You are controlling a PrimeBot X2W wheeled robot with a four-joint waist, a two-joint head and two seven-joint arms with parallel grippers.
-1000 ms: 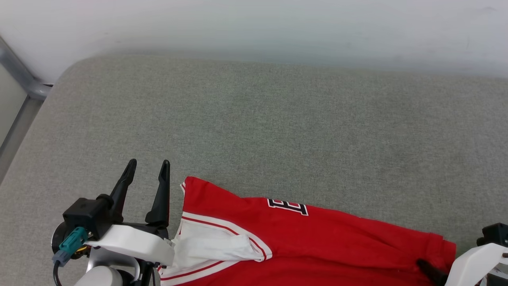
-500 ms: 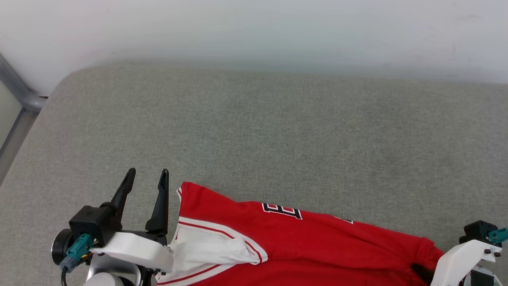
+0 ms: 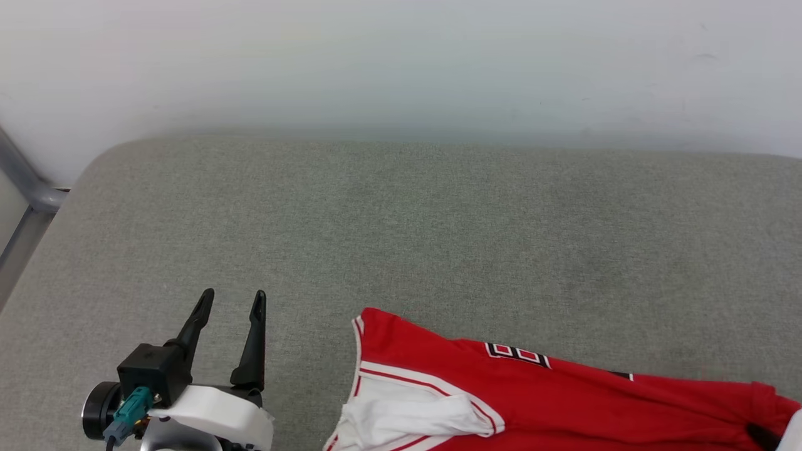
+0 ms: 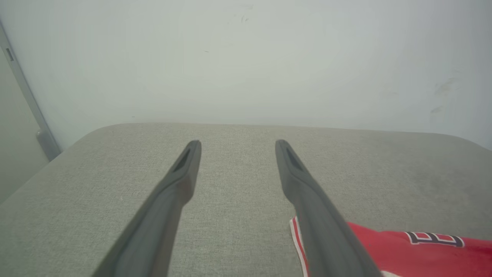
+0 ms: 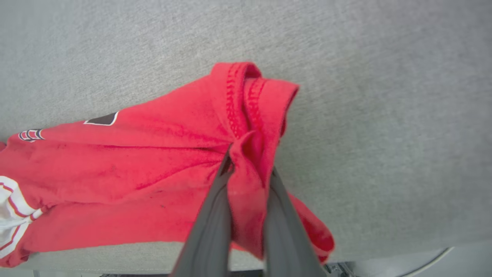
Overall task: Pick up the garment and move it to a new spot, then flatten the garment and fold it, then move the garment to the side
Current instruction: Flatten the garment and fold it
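Three cameras, one grey cushion (image 3: pixel 401 219)
Head looks down; left wrist skims low toward the wall (image 4: pixel 246 57); right wrist sits close over the shirt (image 5: pixel 153 161) all share.

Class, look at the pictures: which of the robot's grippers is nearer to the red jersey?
Right. The right gripper is shut on the red jersey; the left gripper stands open off its sleeve end, not touching.

A grey fabric cushion (image 3: pixel 401 219) abuts a pale wall (image 3: pixel 401 56), with a metal bar (image 3: pixel 25 185) at left.
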